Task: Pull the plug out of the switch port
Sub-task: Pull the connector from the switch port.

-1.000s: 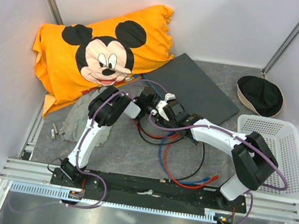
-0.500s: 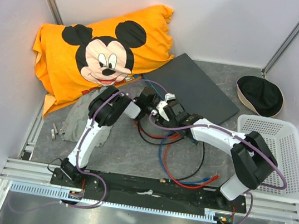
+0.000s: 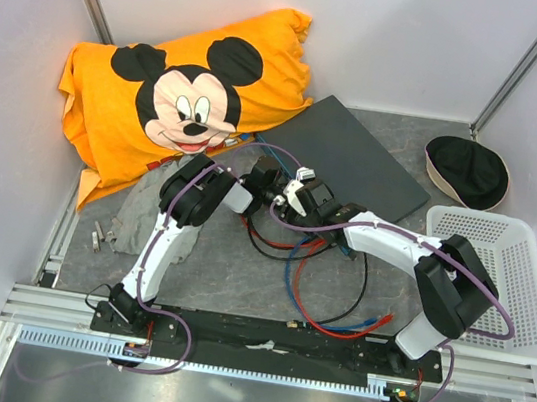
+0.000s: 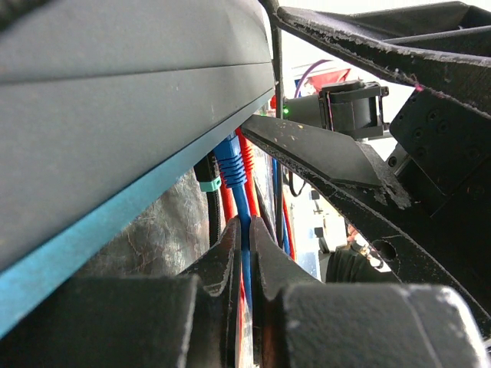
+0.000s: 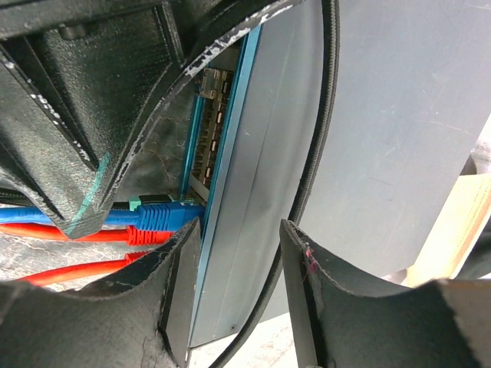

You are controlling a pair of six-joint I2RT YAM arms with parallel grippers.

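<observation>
Nearest the arm bases, loose red cables [image 3: 309, 303] and a black cable [image 3: 362, 286] lie looped on the grey table [image 3: 227, 276]. A white basket [image 3: 527, 300] stands at the right edge, and a crumpled grey cloth [image 3: 133, 216] lies at the left.

Beyond the loops, both arms reach to the near edge of the switch [image 3: 350, 163]. It lies flat mid-table, dark grey top upward, with its teal face [image 5: 230, 153] turned toward the arms.

Left gripper [image 4: 245, 230]: fingers drawn together, pinching the blue cable [image 4: 245, 264] just behind the blue plug [image 4: 230, 165]. The plug's tip meets the teal face, with red leads running alongside.

Right gripper [image 5: 239, 234]: fingers apart, one before the teal face and the other over the grey top, with the switch's edge between them. Whether they press on it cannot be told.

Farther back, an orange Mickey Mouse pillow [image 3: 184, 87] rests against the left wall. A black round cap [image 3: 467, 170] sits at the far right, apart from the switch.
</observation>
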